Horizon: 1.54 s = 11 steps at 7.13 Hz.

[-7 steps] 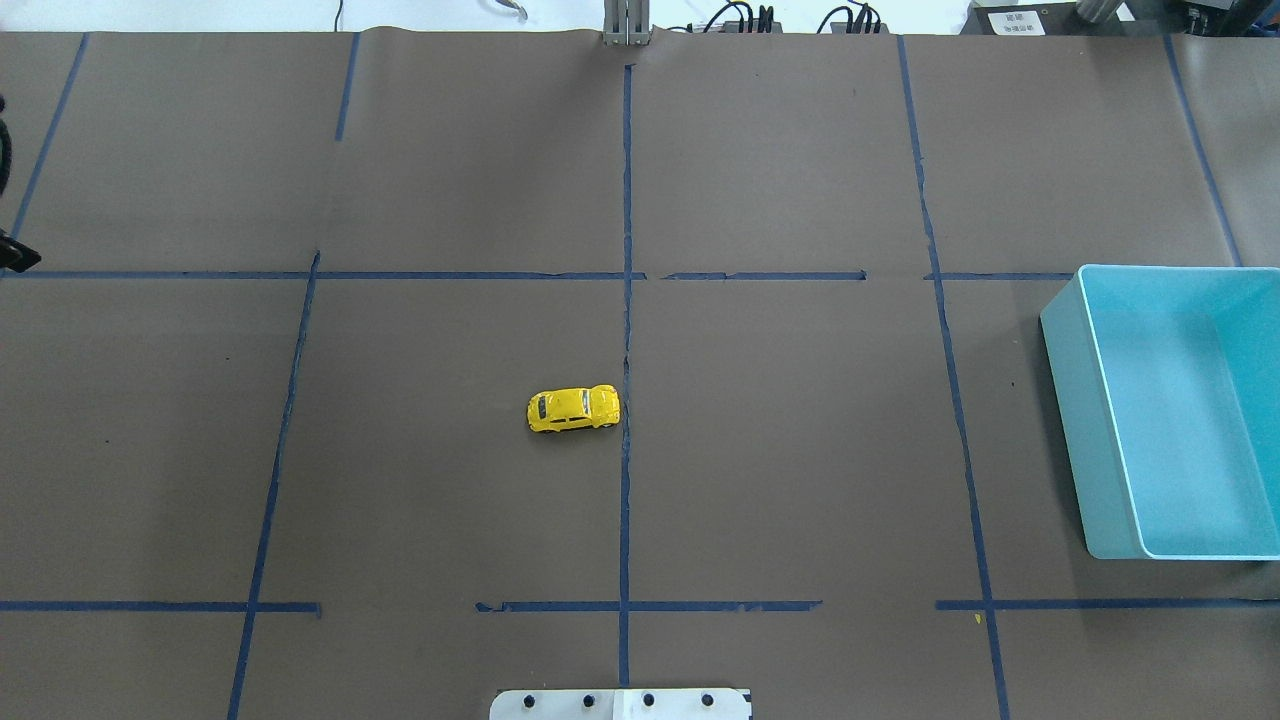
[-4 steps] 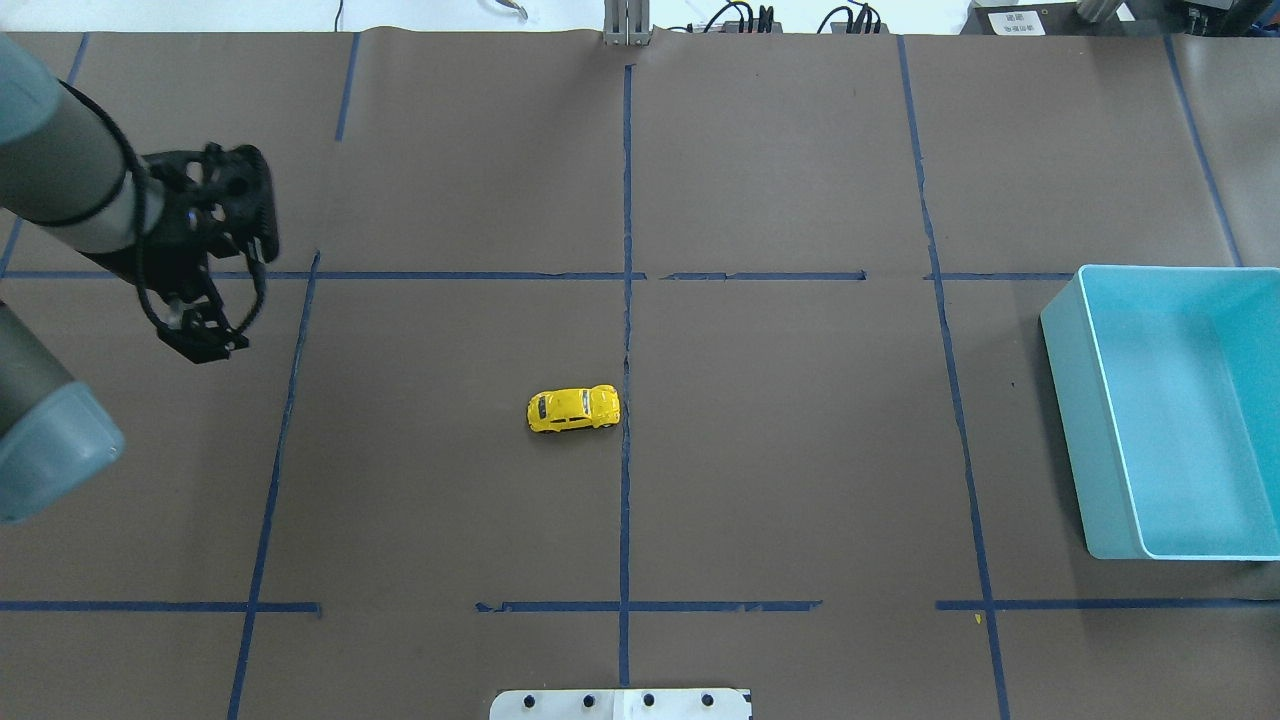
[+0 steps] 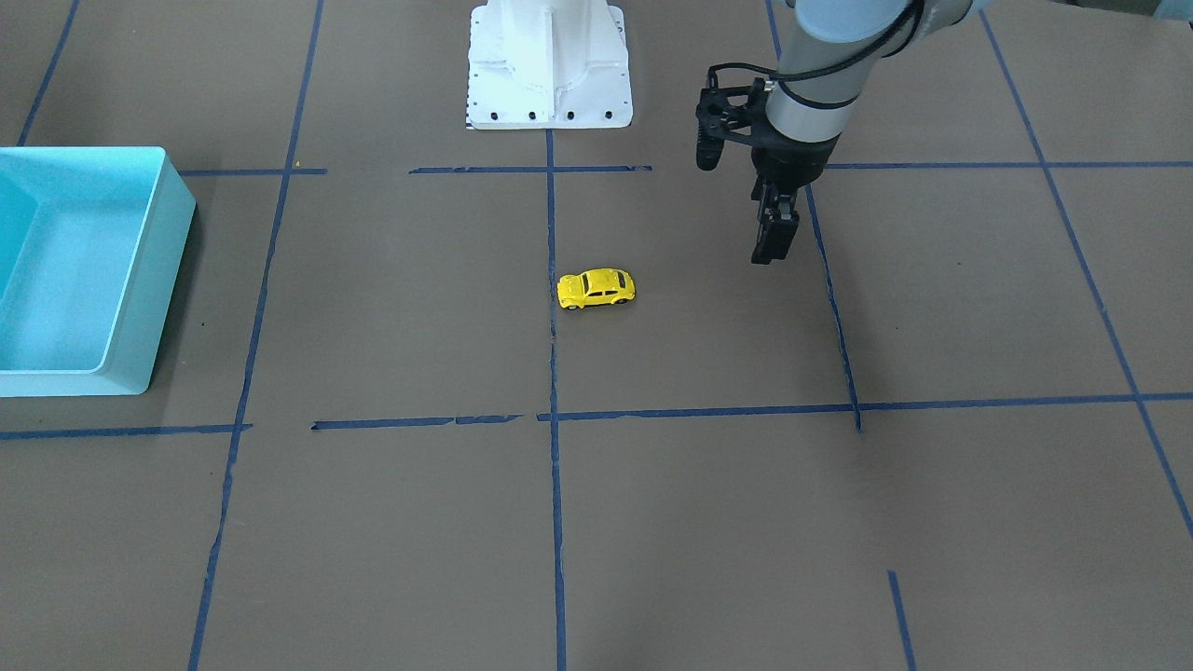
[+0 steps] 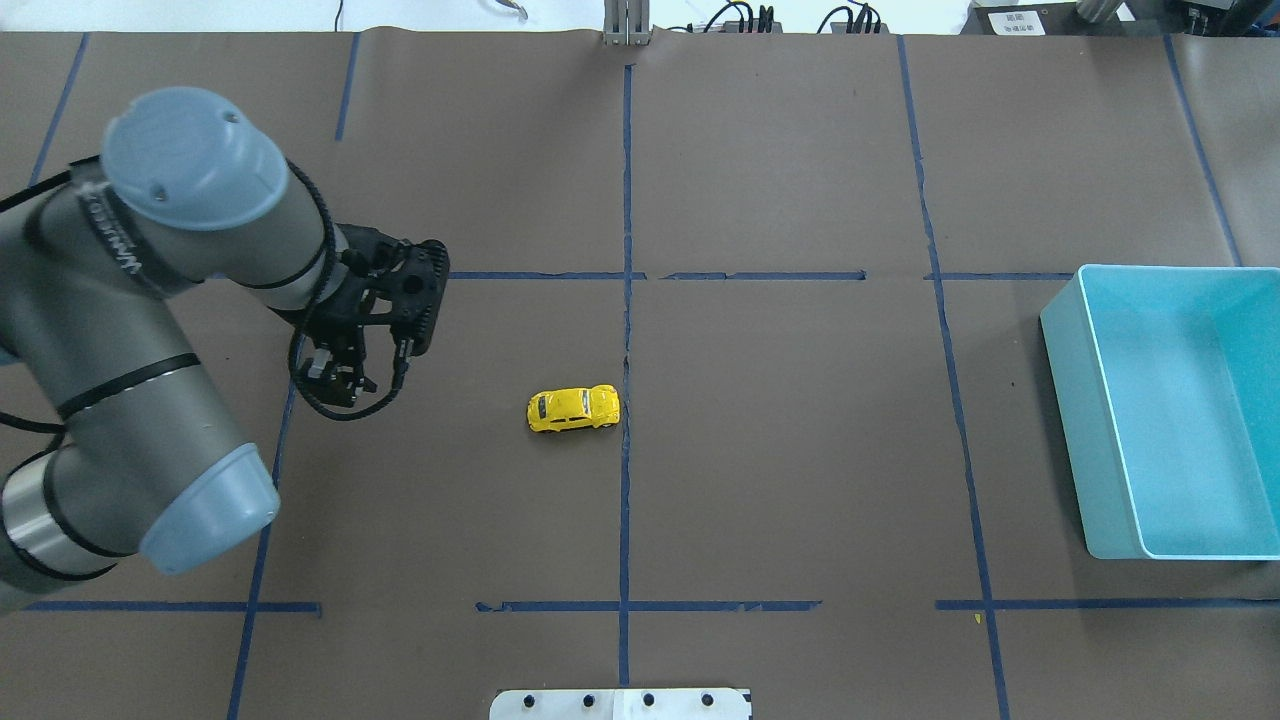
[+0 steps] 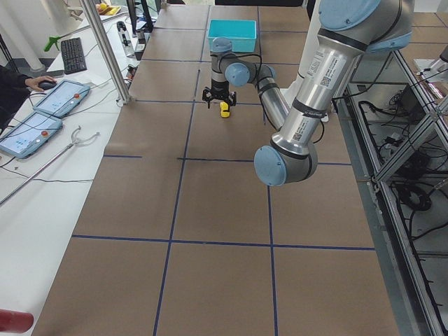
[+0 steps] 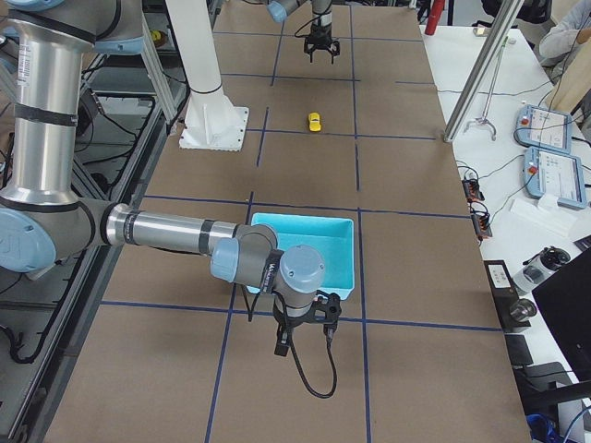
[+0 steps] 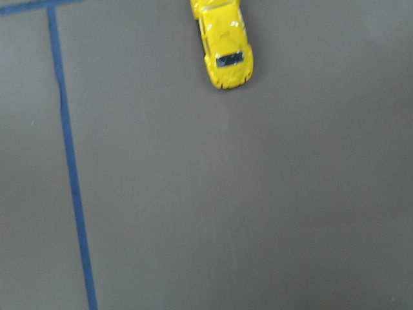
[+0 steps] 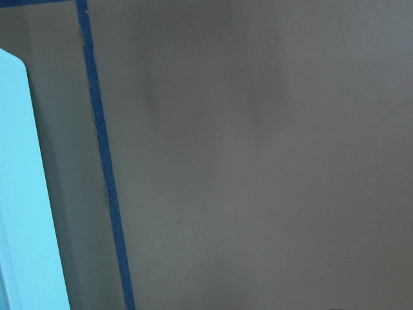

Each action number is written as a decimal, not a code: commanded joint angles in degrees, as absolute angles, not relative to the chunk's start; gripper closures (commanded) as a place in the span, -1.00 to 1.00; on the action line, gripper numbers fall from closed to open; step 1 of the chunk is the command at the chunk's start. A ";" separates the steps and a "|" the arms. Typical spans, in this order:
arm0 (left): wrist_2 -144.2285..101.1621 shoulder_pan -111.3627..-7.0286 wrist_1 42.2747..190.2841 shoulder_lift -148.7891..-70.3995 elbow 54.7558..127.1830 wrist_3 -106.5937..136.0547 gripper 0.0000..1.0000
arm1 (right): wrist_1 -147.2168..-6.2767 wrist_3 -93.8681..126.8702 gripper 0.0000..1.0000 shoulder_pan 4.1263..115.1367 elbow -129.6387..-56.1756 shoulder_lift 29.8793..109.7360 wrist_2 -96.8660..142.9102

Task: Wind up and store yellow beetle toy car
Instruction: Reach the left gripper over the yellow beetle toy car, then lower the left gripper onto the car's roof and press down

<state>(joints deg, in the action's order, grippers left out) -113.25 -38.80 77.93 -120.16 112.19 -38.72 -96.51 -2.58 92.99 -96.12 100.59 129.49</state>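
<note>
The yellow beetle toy car (image 4: 573, 408) stands on its wheels on the brown table, just left of the centre tape line. It also shows in the front view (image 3: 596, 288) and at the top of the left wrist view (image 7: 224, 42). My left gripper (image 4: 335, 385) hangs above the table to the left of the car, apart from it, open and empty; the front view (image 3: 769, 247) shows it edge-on. My right gripper (image 6: 303, 343) shows only in the exterior right view, beside the light blue bin (image 6: 300, 249). It is open.
The light blue bin (image 4: 1090, 400) stands empty at the table's right edge. It also shows in the front view (image 3: 158, 270). Blue tape lines cross the table. The white robot base (image 3: 548, 65) stands at the near middle edge.
My left arm has swung in from the left edge to the right, closer to the car. The car and the bin have not moved.
</note>
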 commanded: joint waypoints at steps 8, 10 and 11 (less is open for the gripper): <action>-107.60 -27.61 91.49 -133.24 91.58 -20.57 -0.98 | -96.42 -2.64 -0.99 92.99 -95.89 100.11 129.20; -107.49 -26.90 91.84 -133.15 90.10 -20.74 -0.98 | -96.33 -2.90 -0.99 92.99 -95.45 100.11 126.40; -107.40 -26.98 91.85 -133.07 89.74 -20.83 -0.98 | -96.24 -3.07 -0.99 92.99 -95.45 100.02 126.30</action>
<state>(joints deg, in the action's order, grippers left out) -107.59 -27.18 91.75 -133.14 90.46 -20.72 -96.34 -2.86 92.99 -95.59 100.08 127.04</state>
